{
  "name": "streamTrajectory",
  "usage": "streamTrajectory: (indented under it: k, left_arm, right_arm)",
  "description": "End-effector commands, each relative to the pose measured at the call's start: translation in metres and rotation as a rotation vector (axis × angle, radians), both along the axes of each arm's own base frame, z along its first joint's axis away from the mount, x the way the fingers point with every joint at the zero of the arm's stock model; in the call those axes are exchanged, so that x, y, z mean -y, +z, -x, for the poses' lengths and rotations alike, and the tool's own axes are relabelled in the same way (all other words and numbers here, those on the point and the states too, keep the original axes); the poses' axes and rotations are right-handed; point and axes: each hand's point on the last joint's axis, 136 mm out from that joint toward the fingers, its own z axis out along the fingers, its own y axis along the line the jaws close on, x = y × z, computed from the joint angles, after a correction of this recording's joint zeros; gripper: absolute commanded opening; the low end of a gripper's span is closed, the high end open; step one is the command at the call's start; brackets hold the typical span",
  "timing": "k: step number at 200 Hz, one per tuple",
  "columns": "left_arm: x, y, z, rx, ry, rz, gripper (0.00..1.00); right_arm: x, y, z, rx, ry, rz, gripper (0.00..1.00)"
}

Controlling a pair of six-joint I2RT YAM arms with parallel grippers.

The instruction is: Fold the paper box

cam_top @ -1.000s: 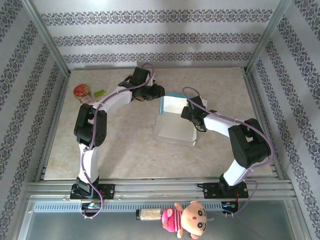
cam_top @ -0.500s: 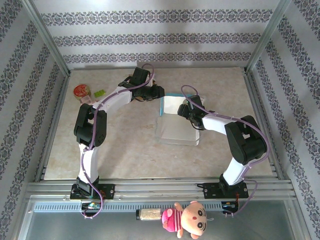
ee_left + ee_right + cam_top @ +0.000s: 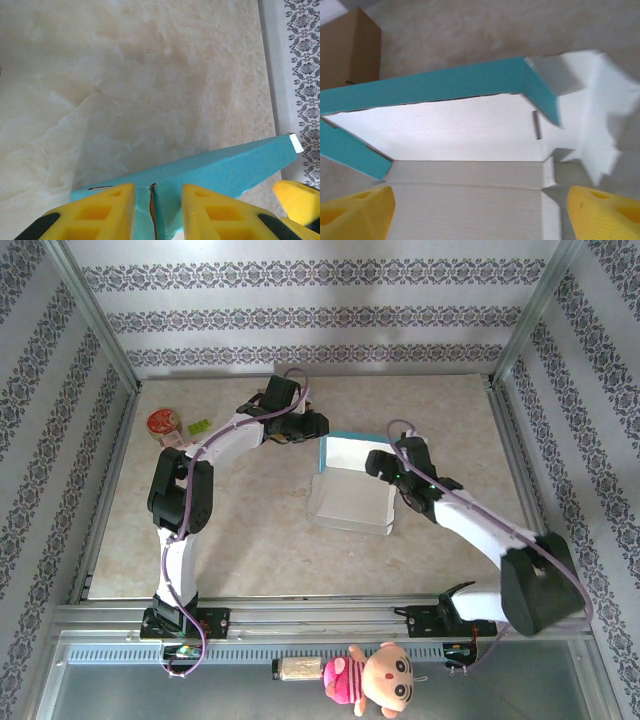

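The paper box (image 3: 350, 498), teal outside and white inside, lies half-formed in the middle of the table. My left gripper (image 3: 318, 428) is at its far left corner. In the left wrist view the yellow fingers (image 3: 114, 202) of the left gripper (image 3: 157, 190) are part open by the teal wall (image 3: 235, 165) at a corner seam. My right gripper (image 3: 380, 466) hovers at the box's right side. Seen from the right wrist, the right gripper (image 3: 480, 196) stands wide open over the white panel (image 3: 470, 130), holding nothing.
A red-topped roll (image 3: 163, 422) and a small green piece (image 3: 198, 425) lie at the far left. A brown carton (image 3: 345, 50) stands behind the box. Metal frame rails (image 3: 100, 490) edge the table. A doll (image 3: 375, 677) lies on the near ledge.
The right arm's elbow has swung down and to the right, and its gripper has drawn back slightly from the box and opened wider. The left arm has kept still.
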Motion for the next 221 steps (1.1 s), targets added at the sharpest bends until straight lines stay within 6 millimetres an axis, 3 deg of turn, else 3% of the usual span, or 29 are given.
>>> streamTrajectory:
  k: [1,21,36,93,114,148,170,200,221]
  left_arm:
    - [0.006,0.020,0.011,0.041,-0.031,0.002,0.29]
    - [0.007,0.022,0.011,0.046,-0.030,0.004,0.29]
    - [0.008,0.023,0.011,0.046,-0.031,0.006,0.29]
    - [0.005,0.032,0.015,0.068,-0.029,-0.003,0.31]
    - [0.002,0.036,0.018,0.080,-0.032,-0.013,0.38]
    - [-0.004,0.055,0.019,0.205,-0.072,-0.058,0.64]
    - [0.004,0.077,0.024,0.404,-0.246,-0.097,0.72]
    - [0.025,0.102,0.062,0.688,-0.655,-0.062,0.72]
    - [0.028,0.093,0.077,0.804,-0.841,-0.085,0.77]
  right_arm:
    - [0.041,-0.009,0.016,0.004,-0.072,0.135,0.94]
    - [0.067,-0.012,0.015,0.021,-0.127,0.139,0.94]
    - [0.076,-0.016,0.007,0.011,-0.128,0.142,0.88]
    - [0.062,-0.037,-0.036,-0.078,-0.063,0.077,0.62]
    - [0.063,-0.045,-0.044,-0.083,-0.096,0.066,0.49]
    - [0.056,-0.048,-0.046,-0.078,-0.065,0.055,0.30]
    - [0.043,-0.046,-0.045,-0.066,0.023,0.058,0.22]
    - [0.033,-0.041,-0.043,-0.042,0.096,0.074,0.16]
    - [0.024,-0.037,-0.044,-0.020,0.142,0.066,0.13]
